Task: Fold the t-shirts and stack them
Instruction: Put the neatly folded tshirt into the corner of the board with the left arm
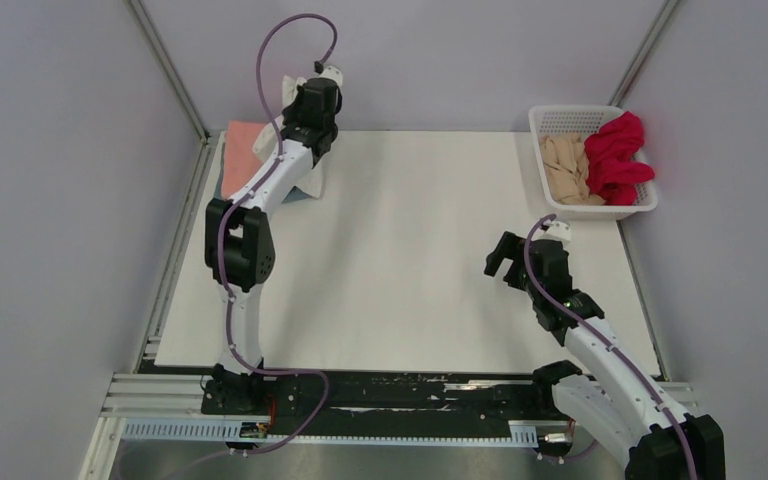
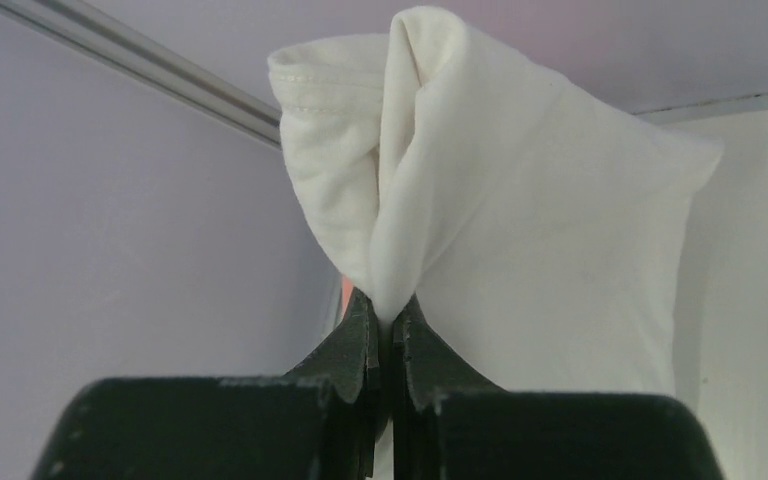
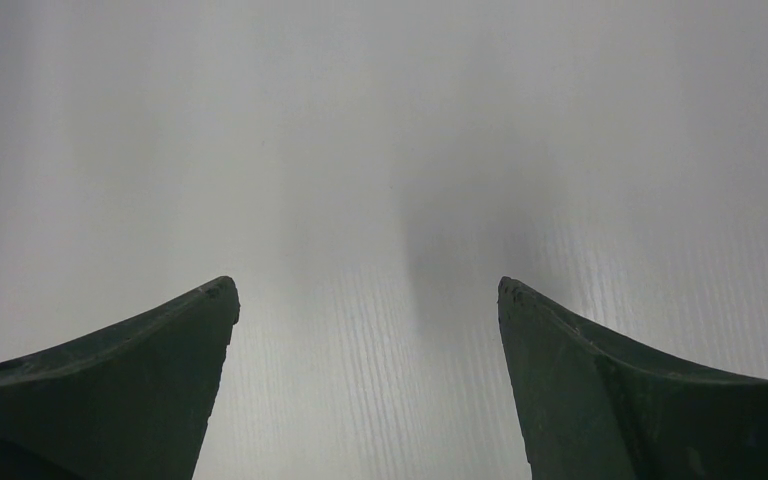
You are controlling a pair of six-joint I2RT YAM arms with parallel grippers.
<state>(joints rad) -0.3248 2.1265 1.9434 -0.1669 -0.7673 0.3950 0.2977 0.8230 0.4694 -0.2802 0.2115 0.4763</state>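
Progress looks about halfway: your left gripper (image 2: 392,320) is pinched tight on the white t-shirt (image 2: 520,230), above the salmon pink tee (image 1: 245,140) at eleven o'clock. Red tee (image 1: 620,155) and beige tee (image 1: 565,170) lie unfolded in the basket (image 1: 560,112) at two o'clock. Your right gripper (image 3: 368,300) gapes wide over the table (image 1: 400,250).

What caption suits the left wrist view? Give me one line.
Left gripper shut on a pinched fold of the white t-shirt, the cloth bunched beyond it.

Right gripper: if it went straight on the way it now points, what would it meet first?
Most likely the bare white table top. The right gripper stands open, and its wrist view shows only table surface ahead of the fingers. How far off it is cannot be judged.
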